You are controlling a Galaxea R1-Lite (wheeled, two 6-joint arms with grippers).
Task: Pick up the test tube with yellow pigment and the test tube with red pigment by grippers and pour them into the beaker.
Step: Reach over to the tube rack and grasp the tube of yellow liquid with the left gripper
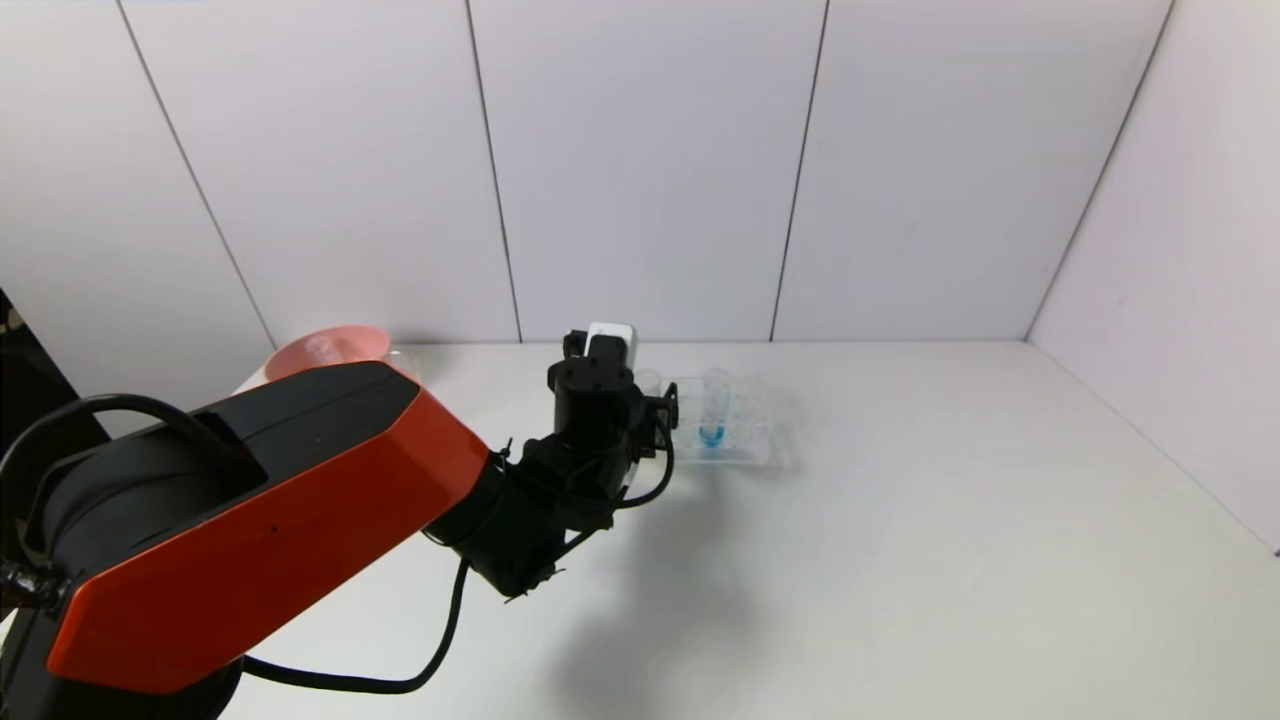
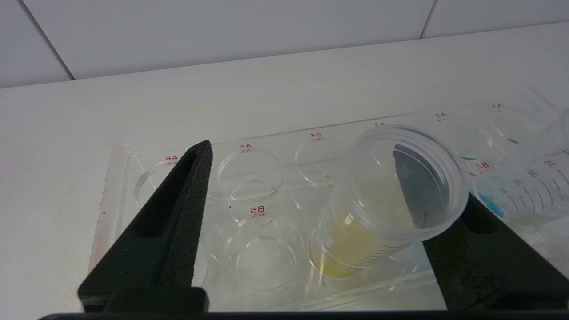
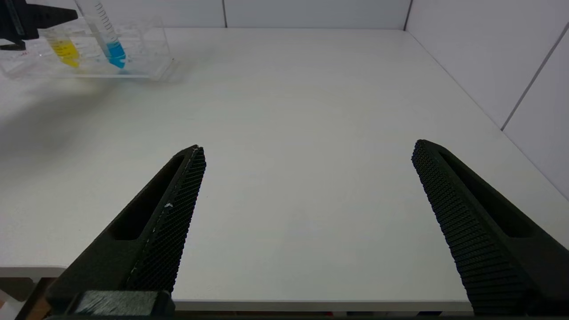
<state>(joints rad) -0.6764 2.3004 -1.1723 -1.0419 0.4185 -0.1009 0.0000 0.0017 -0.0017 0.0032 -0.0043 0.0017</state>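
The left gripper (image 2: 311,195) straddles the clear graduated test tube with yellow pigment (image 2: 378,209), jaws apart, one pad touching its rim. It stands in the clear acrylic rack (image 2: 133,178), red-lettered A5, B5, A2. The right gripper (image 3: 306,186) hangs wide apart over the white table (image 3: 311,89).

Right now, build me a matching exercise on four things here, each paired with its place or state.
1. yellow tube
2. blue tube
3. left gripper
4. right gripper

a. open over bare table
b. standing in the rack, away from both grippers
c. tilted in the rack, between two fingers
d. fingers either side of a tube at the rack

Pairs: 1-c, 2-b, 3-d, 4-a
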